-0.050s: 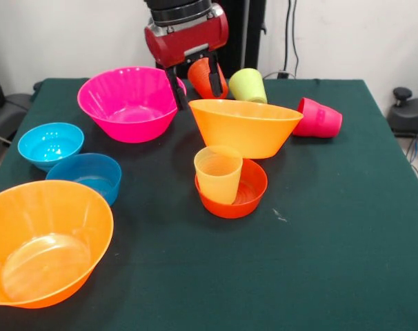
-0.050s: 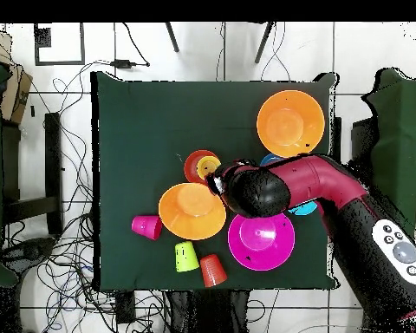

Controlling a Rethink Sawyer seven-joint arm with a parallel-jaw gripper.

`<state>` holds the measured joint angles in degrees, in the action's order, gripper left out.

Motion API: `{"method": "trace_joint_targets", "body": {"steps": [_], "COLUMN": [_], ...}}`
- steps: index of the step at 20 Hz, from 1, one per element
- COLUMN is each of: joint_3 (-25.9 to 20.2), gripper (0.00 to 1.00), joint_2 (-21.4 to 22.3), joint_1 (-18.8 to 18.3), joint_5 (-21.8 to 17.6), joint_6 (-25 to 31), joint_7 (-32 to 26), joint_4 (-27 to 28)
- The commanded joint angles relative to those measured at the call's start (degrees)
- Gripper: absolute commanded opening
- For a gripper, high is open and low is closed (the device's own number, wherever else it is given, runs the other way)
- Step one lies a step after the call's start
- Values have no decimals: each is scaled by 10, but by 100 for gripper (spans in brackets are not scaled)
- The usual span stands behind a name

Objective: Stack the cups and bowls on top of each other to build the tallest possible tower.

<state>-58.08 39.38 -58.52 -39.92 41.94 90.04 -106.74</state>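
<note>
Gripper [image 1: 195,81] spread, empty, above the large orange bowl's [image 1: 245,125] rim mid-table [image 1: 319,227]. Yellow cup [image 1: 218,173] upright in red-orange bowl [image 1: 250,195]; orange cup [image 1: 203,77], green cup [image 1: 247,85], red-pink cup [image 1: 319,118] toppled along one table edge.

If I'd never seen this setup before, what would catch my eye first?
Probably the bright plastic on the dark green table: a big magenta bowl at the back, a large orange bowl in the front corner, and another orange bowl mid-table. Just before that one, a pale yellow cup stands upright inside a small red-orange bowl. Above, the red and black gripper hangs between the magenta and middle orange bowls.
</note>
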Motion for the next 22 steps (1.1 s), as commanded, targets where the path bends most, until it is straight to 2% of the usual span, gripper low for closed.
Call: {"method": "trace_joint_targets", "body": {"steps": [1, 14, 22], "joint_3": [9, 17, 37], "gripper": [100, 100, 100], "joint_2": [-26, -45, -81], "joint_1": [24, 30, 47], "joint_5": [-62, -75, -108], "joint_6": [39, 37, -3], "joint_7": [-179, -174, -144], "joint_4": [16, 23, 30]}}
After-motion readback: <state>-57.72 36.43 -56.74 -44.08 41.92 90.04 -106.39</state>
